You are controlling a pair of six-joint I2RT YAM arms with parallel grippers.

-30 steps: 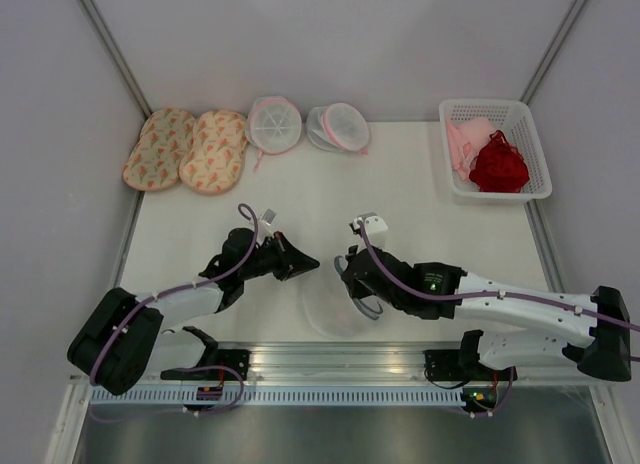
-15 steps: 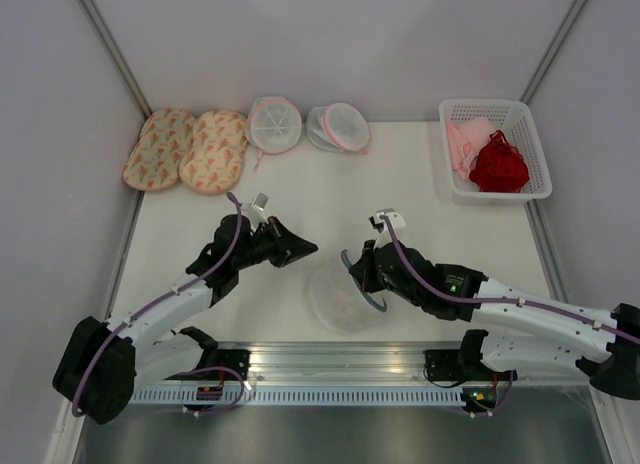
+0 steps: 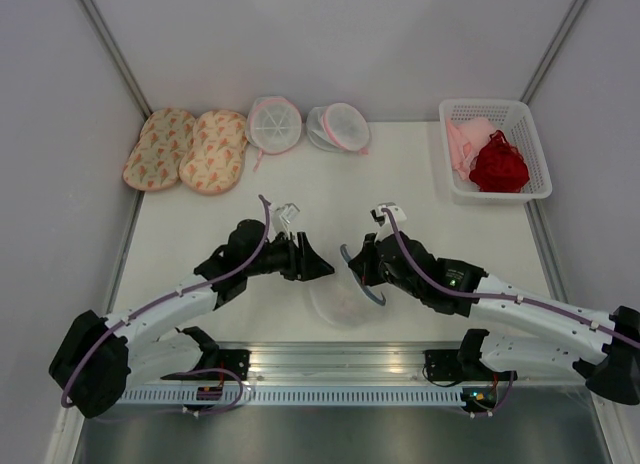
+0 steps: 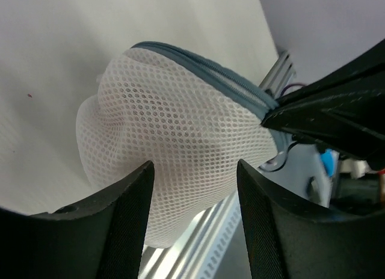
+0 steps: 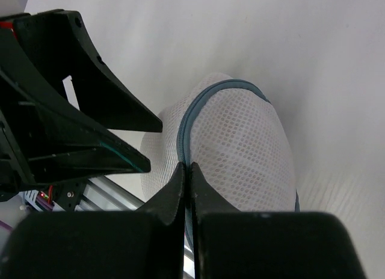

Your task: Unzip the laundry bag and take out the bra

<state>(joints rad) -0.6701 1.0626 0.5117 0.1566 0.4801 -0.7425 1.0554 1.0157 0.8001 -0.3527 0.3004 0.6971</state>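
Note:
The laundry bag (image 3: 343, 296), a white mesh dome with a grey zipper rim (image 4: 210, 71), lies near the table's front edge between both arms. My right gripper (image 3: 360, 271) is shut on that zipper rim (image 5: 185, 131), its fingertips (image 5: 187, 171) pinched together over the grey tape. My left gripper (image 3: 322, 268) is open just left of the bag. Its fingers (image 4: 129, 222) stand wide apart, with the mesh (image 4: 180, 128) bulging toward the gap and touching neither. The bra is hidden inside the bag; only a faint pink tint shows through the mesh from above.
A white basket (image 3: 525, 189) at the back right holds a dark red garment (image 3: 497, 166) and pale pink cloth (image 3: 462, 144). Two pink-trimmed mesh pouches (image 3: 274, 122) (image 3: 340, 127) and two floral pads (image 3: 185, 149) line the back. A metal rail (image 3: 330, 362) runs along the near edge.
My left gripper has opened and moved right, up to the bag. My right gripper stays shut on the zipper rim and has shifted slightly right and away with it.

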